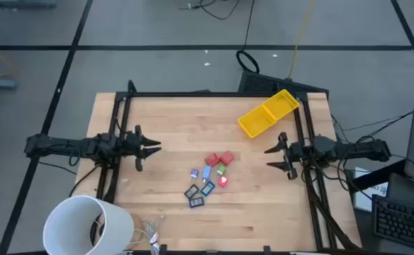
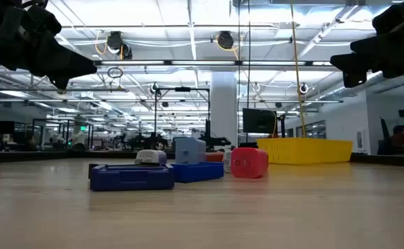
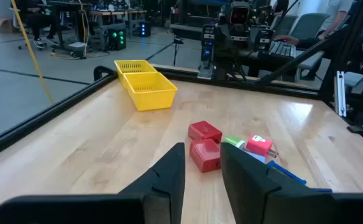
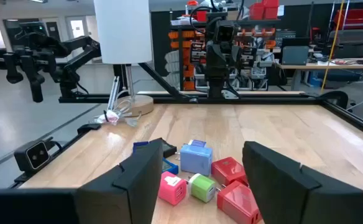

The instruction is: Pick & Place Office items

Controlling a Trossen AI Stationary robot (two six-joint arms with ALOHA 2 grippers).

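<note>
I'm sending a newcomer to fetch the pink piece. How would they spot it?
Find the long yellow bin near the table's far right corner, then look toward the table's middle at the cluster of small pieces. The pink piece sits at the cluster's right edge beside a green bit; it is the only bright pink one.

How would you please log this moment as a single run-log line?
phase: before pick | left gripper: empty, table's left | right gripper: open, empty, table's right | office items: mid-table | yellow bin: empty

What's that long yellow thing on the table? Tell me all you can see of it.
The yellow bin is a long, shallow, open-topped tray of bright plastic, split by a cross wall into two compartments, with slotted-looking walls. What shows of its inside looks empty. It lies flat and slanted on the wooden table near a back corner, apart from the small items; nothing touches it.
</note>
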